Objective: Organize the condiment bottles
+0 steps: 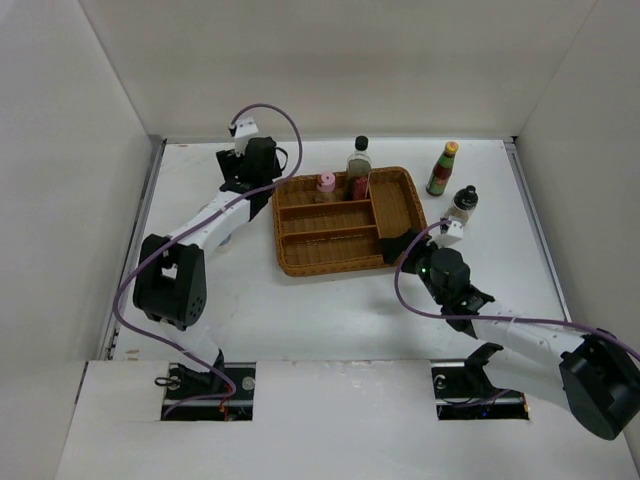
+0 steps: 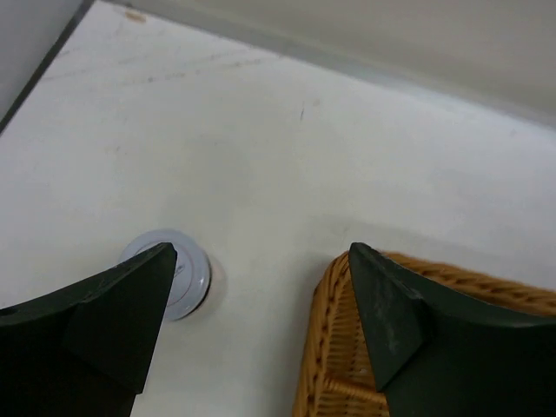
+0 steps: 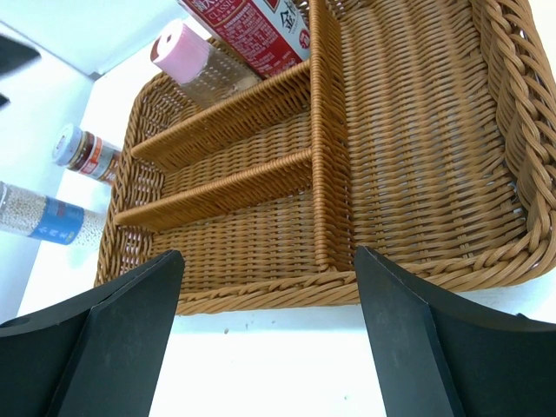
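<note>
Left pincer (image 2: 261,257) spread, gripping nothing, hovering over worktop (image 2: 261,130) beside far-left corner of wicker tray (image 2: 326,347). Lilac-lidded jar (image 2: 189,271) standing upright, lid facing up, sitting off-centre under one finger, tray corner under the other. Left arm nearer; probably needing sideways shift before closing. Room tight between jar and wicker. Right pincer (image 3: 268,257) spread, empty, facing tray's near edge. Red sauce bottle (image 1: 443,168) standing on worktop right of tray.
</note>
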